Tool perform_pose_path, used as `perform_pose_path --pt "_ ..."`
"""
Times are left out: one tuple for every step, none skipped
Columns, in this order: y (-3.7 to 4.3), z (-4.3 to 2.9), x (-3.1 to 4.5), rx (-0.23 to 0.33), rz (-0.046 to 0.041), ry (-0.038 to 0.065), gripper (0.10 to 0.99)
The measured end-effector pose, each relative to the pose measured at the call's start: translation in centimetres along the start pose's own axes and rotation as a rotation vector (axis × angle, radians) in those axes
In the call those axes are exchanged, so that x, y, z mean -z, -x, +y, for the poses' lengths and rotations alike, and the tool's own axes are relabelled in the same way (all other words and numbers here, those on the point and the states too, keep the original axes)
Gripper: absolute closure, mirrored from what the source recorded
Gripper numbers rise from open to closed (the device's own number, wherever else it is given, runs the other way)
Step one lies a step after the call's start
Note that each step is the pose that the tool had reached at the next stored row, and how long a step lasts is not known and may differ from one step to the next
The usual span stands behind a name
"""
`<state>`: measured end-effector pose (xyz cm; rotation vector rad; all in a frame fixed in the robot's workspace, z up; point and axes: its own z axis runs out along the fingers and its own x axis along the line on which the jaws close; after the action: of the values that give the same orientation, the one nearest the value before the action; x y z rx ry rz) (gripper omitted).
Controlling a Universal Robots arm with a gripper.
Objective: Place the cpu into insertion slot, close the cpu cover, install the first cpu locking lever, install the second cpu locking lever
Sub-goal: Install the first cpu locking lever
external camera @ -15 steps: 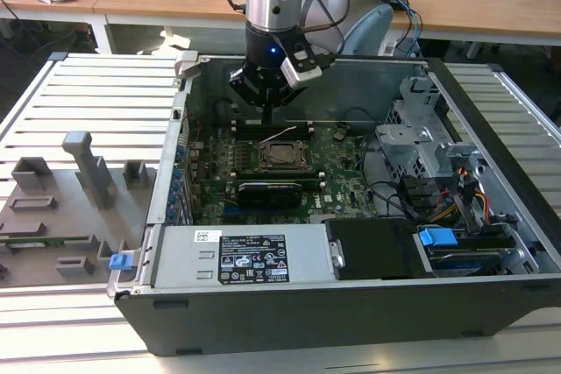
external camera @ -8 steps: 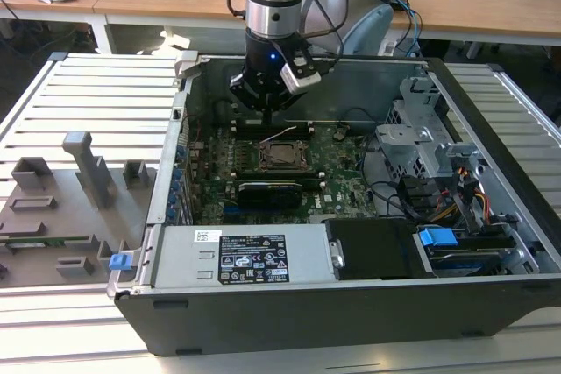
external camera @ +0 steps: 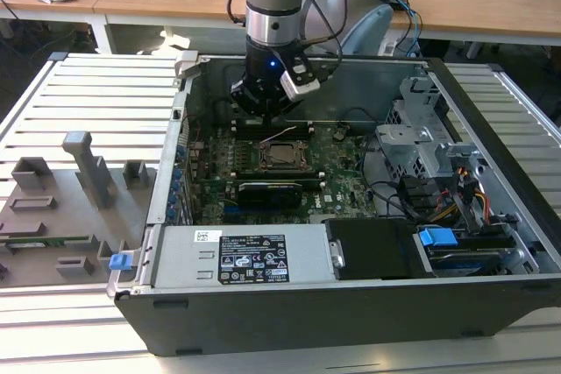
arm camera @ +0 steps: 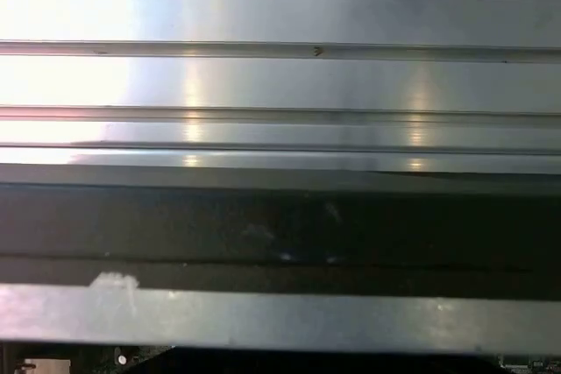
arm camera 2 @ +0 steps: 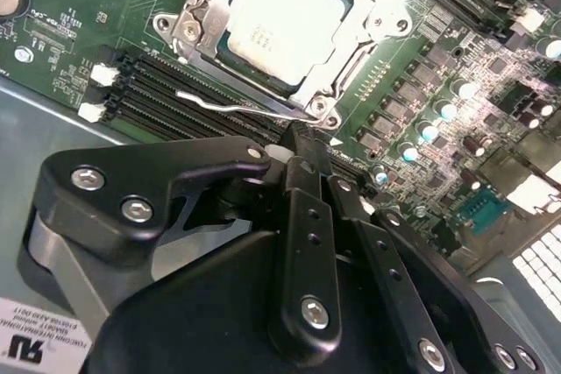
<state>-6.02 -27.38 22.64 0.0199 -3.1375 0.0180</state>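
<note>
- I see the cpu (arm camera 2: pixel 285 28) seated in the insertion slot (arm camera 2: pixel 230 66), with the cpu cover (arm camera 2: pixel 351 45) down around it.
- The gripper (arm camera 2: pixel 302 151) has its fingers pinched narrow, apparently empty, just beside the locking lever (arm camera 2: pixel 232 104).
- To do this well, I judge the tip should press the lever's wire squarely, keeping clear of the memory slots (arm camera 2: pixel 145 85).

Print on the black rectangular label (external camera: pixel 254 260) across the grey metal power supply box, exterior view, with a small white sticker (external camera: pixel 208 236) just to its left, all too fine to make out. Second wrist view now: faint markings on the dull silver-grey square cpu (arm camera 2: pixel 280 28), tiny white lettering on the green circuit board (arm camera 2: pixel 53 19). A white label with black print (arm camera 2: pixel 39 348) sits upside down at the case edge.
</note>
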Motion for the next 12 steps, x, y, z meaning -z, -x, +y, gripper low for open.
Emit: perform_pose_path --pt "0.12 0.03 -0.14 0.0 0.0001 0.0 0.98" --pt "0.36 0.13 -0.29 0.0 0.0 0.0 0.98" --pt "0.52 0.2 -0.38 0.0 0.0 0.0 0.98" --pt "0.61 0.25 -0.43 0.0 0.0 0.0 0.98" --pt "0.7 0.29 -0.48 0.0 0.0 0.0 0.98" --pt "0.83 0.34 -0.54 0.0 0.0 0.0 0.98" --pt "0.92 0.37 -0.57 0.0 0.0 0.0 0.98" --pt "1.11 0.41 -0.64 0.0 0.0 0.0 0.98" --pt "1.29 0.42 -0.69 0.001 -0.0002 0.0 0.98" --pt "1.52 0.41 -0.74 0.001 0.0 0.0 0.98" --pt "1.63 0.41 -0.76 0.001 0.0 0.0 0.98" --pt "1.76 0.41 -0.8 0.0 0.0 0.0 0.98"
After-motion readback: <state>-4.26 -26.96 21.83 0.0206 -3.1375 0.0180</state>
